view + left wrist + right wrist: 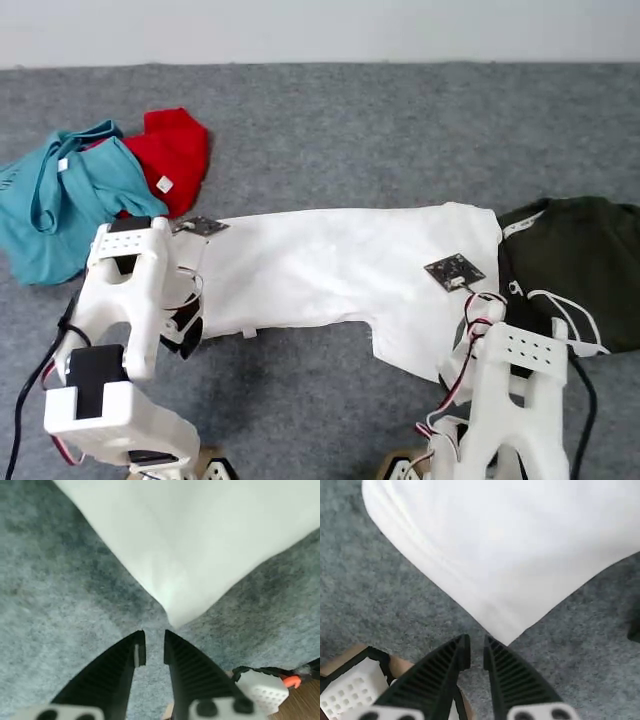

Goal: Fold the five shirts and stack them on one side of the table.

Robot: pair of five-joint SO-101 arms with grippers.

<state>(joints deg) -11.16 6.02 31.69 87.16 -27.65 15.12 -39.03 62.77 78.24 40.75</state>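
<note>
The soft white cotton shirt (320, 265) is spread flat across the grey felted table (350, 120), seemingly for folding. One limp corner is faced by the left gripper (155, 635), another by the right gripper (477, 640); both are narrowly parted, with nothing held. A crumpled teal shirt (60, 200) and red shirt (175, 150) are heaped aside, and a dark shirt (575, 260) is left opposite.
</note>
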